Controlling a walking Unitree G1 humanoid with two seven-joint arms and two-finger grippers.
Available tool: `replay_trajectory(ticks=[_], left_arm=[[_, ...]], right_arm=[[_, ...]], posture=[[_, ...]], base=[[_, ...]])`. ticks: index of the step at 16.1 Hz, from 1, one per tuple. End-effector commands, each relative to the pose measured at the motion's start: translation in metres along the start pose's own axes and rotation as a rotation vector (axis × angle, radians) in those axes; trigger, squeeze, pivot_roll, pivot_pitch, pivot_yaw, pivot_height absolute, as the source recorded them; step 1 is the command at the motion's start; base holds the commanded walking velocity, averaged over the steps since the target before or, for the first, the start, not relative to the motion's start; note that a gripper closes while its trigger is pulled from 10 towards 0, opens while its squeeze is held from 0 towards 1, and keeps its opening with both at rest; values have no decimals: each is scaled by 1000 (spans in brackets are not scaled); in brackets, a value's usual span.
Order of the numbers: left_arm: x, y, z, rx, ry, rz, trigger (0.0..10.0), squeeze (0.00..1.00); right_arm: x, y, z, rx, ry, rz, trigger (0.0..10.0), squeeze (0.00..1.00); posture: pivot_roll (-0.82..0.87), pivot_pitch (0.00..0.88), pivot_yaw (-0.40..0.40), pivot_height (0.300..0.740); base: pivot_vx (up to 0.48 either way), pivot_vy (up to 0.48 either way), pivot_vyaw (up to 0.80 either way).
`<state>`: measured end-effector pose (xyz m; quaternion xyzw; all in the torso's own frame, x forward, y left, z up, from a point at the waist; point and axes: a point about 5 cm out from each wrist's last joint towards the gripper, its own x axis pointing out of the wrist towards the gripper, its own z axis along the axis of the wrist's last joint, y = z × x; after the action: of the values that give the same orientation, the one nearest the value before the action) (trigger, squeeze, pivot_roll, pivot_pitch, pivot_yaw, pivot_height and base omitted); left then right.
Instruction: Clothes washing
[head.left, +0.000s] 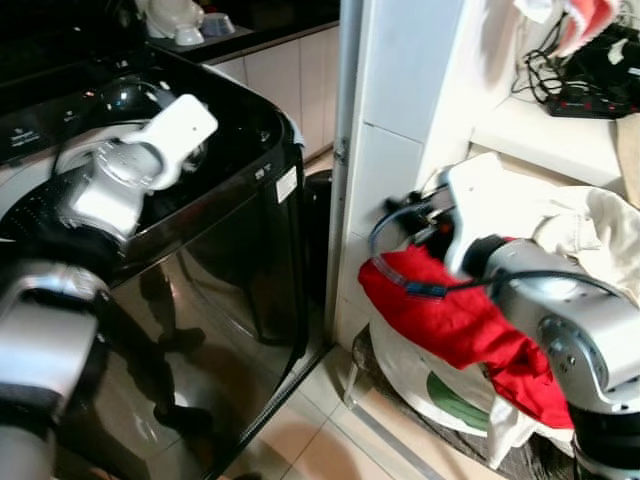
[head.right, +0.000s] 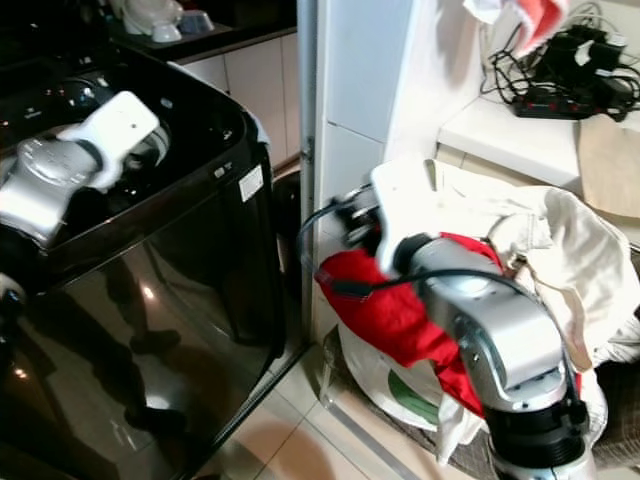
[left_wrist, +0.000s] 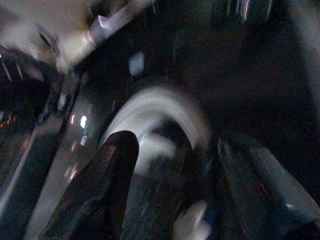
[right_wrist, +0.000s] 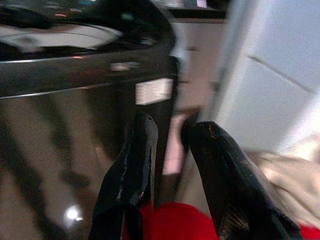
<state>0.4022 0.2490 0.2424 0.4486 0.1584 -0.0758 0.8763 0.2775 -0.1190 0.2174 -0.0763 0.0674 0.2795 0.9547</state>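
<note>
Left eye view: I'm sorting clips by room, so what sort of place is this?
Probably a home laundry corner beside a kitchen. A black top-loading washing machine stands open at the left, a basket heaped with clothes, including a red garment, sits at the right, and cabinets run behind.
</note>
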Motion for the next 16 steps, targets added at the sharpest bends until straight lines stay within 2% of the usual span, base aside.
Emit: replay_trajectory(ticks=[1,3,5,10,14,16], left_arm=[[-2,6,0,42,36,-10,10000,0],[-2,12,-4,55,78,-19,10000,0],[-2,11,-4,53,98,-88,10000,0],[-3,7,-14,150,186,-194,10000,0],[-5,19,-27,320,302,-80,10000,0],[-4,19,-26,329,296,-40,10000,0]], right_arm=[[-2,4,1,-14,1,29,10000,0],[-1,9,2,-8,-5,53,10000,0],[0,11,2,-10,-5,68,10000,0],[-2,17,0,-10,7,98,10000,0],[-1,19,-1,-12,14,108,10000,0],[-1,20,-1,-12,16,111,10000,0]], posture=[[-95,0,53,740],[-95,0,59,740],[-98,0,63,740],[-100,0,66,740],[-101,0,64,740],[-101,0,65,740]], base=[[0,0,0],[0,0,0],[0,0,0],[0,0,0],[0,0,0],[0,0,0]])
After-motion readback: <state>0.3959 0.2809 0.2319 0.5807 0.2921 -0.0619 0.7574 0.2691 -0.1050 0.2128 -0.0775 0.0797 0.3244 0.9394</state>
